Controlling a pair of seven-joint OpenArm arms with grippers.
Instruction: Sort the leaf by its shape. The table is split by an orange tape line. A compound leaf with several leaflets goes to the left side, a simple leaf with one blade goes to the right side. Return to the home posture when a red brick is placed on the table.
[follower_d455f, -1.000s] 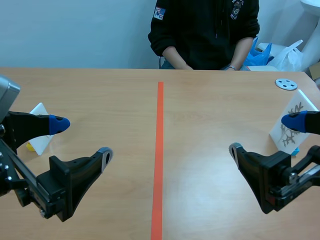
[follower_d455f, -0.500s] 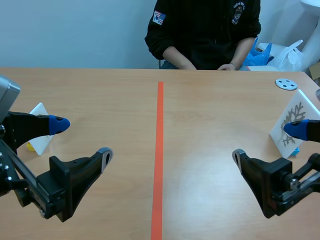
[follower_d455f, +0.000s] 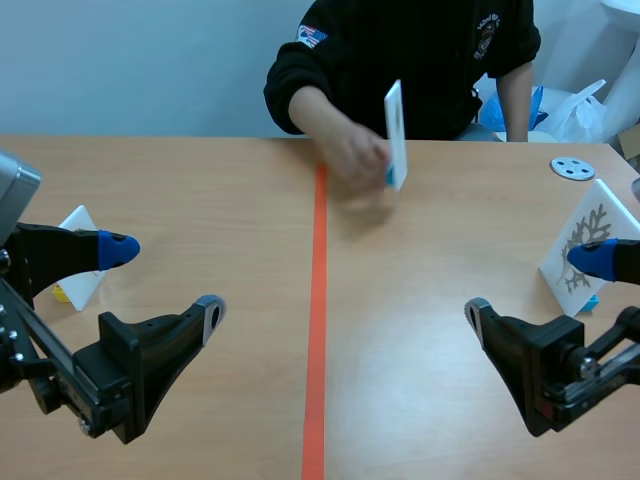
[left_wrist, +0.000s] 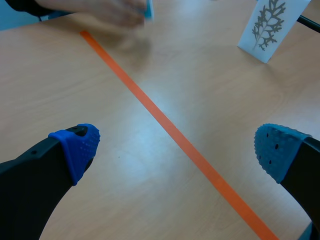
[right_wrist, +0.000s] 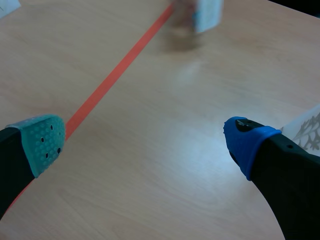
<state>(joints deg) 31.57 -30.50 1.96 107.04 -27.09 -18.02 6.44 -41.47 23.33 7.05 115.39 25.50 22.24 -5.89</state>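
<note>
Scene view puts 2 bags behind the far right corner of the table (follower_d455f: 200, 200), a blue bag (follower_d455f: 520, 105) and a white bag (follower_d455f: 585, 108); we cannot tell what either holds. A person sits across the table, cut off above the chest. Their hand (follower_d455f: 352, 157) is blurred in all 3 views. It is closed around the lower part of a white card (follower_d455f: 396, 130) with a blue foot, held upright at the table's far end, just right of the orange tape line (follower_d455f: 318, 300). Whether the foot touches the wood we cannot tell. We see this card nearly edge-on, so its printed face is hidden; in the right wrist view the white card (right_wrist: 206, 14) is only a pale blur.

A second card (follower_d455f: 590, 235) stands on the right side of the table, bearing a grey leaf with many lobes. The right gripper's upper blue pad covers part of it, while the left wrist view shows the second card (left_wrist: 270, 25) more fully. A third card (follower_d455f: 82, 270) stands on the left side, half hidden behind the left gripper's upper finger; what it bears we cannot tell. A grey disc (follower_d455f: 572, 168) lies near the far right edge.

The left gripper (follower_d455f: 167, 279) hangs low over the left side, its fingers spread wide and gripping nothing. The right gripper (follower_d455f: 525, 284) hangs over the right side, likewise wide apart and holding nothing.
</note>
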